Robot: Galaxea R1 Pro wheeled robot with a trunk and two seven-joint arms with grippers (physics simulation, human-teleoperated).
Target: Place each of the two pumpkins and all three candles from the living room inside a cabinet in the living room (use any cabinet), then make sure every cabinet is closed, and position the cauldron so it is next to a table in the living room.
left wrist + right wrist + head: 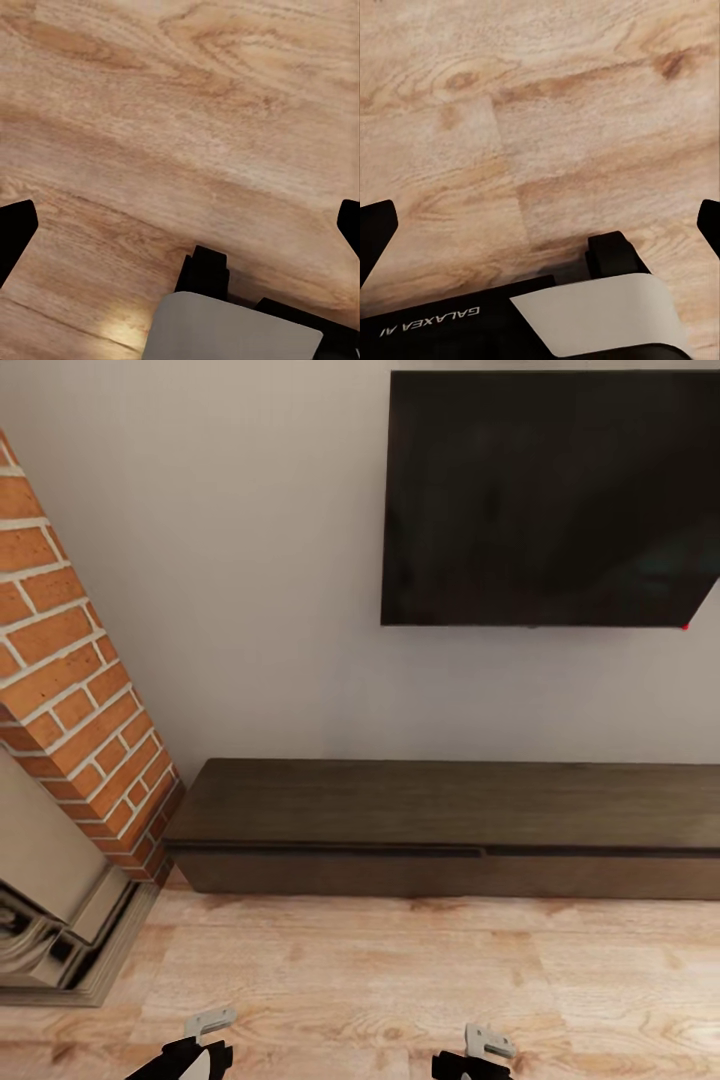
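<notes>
Cabinet (450, 825) of the task, a long, low, dark brown console, stands against the pale wall straight ahead in the head view, and its flat top is bare. Its front panels sit flush and look shut, with a thin dark gap running under the top edge. Above the cabinet, on the wall, hangs a large black television (550, 500). Just beside the cabinet's left end rises a slanted red brick chimney breast (80, 690), and at its foot sits a pale stepped fireplace surround (55, 920). A light wooden plank floor (400, 980) stretches from the cabinet's base toward the robot.

Well short of the cabinet, at the near edge of the head view, the left gripper (205, 1035) and the right gripper (485, 1050) hang low over the floor, each showing a pale grey finger on a black body. In the left wrist view the left gripper (180, 225) has its jaws spread wide, the two dark fingertips at opposite edges with nothing but floorboards between them. In the right wrist view the right gripper (540, 225) stands the same, jaws wide and empty over the planks, above a black part of the robot lettered GALAXEA AI (431, 321).
</notes>
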